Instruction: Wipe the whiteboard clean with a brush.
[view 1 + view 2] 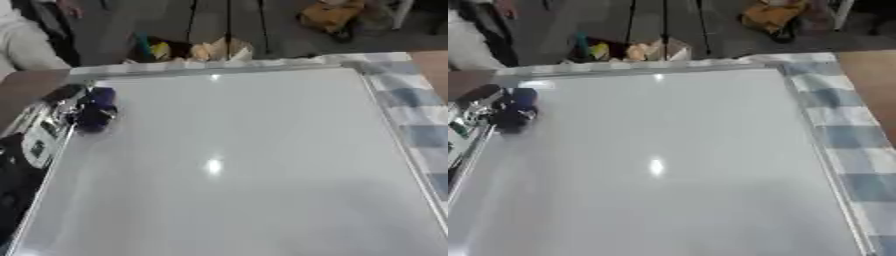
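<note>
Whiteboard: a large white board (236, 165) fills the desk, its surface bare and glossy with two glints of light.
Brush: a dark blue brush (94, 111) sits on the board's far left corner, just inside the metal frame.
Left robot hand: the black-and-silver left robot hand (66, 107) meets the brush at the board's left edge; whether its fingers close on the brush cannot be told.
Right robot hand: out of sight.
Desk: a blue-and-white checked cloth (846, 145) runs beside the board's right edge.
</note>
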